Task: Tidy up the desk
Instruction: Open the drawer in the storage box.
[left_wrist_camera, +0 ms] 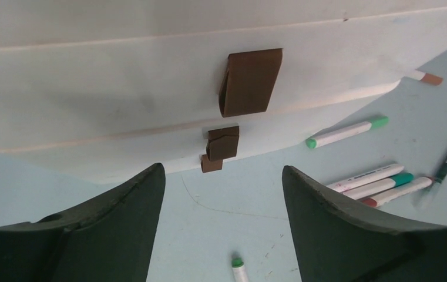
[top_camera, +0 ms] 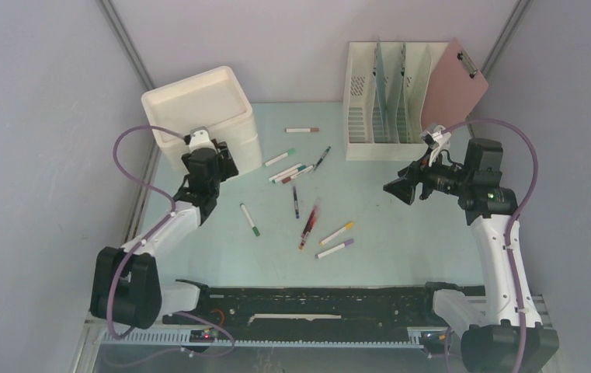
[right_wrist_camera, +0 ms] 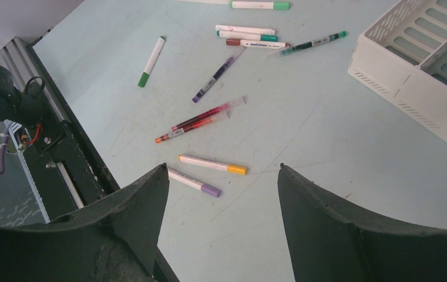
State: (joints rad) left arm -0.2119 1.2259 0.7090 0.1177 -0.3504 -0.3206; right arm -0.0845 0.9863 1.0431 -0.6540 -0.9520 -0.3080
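Note:
The pale mint desk (top_camera: 401,233) carries several loose markers and pens across its middle. Among them are a green-capped marker (top_camera: 250,219), two red pens (top_camera: 308,224), a yellow-capped marker (top_camera: 337,232) and a purple-capped marker (top_camera: 335,249). My left gripper (top_camera: 222,165) is open and empty. It hovers low in front of the cream drawer unit (left_wrist_camera: 121,88), facing its brown pull tabs (left_wrist_camera: 249,81). My right gripper (top_camera: 398,189) is open and empty above the desk's right half. In the right wrist view the yellow-capped marker (right_wrist_camera: 212,164) and the purple-capped marker (right_wrist_camera: 193,181) lie just ahead of it.
A cream file rack (top_camera: 389,101) stands at the back right with a pink clipboard (top_camera: 455,85) leaning beside it. The drawer unit (top_camera: 199,109) stands at the back left. More markers (top_camera: 290,172) cluster near the centre back. A black slotted rail (top_camera: 307,303) runs along the front edge.

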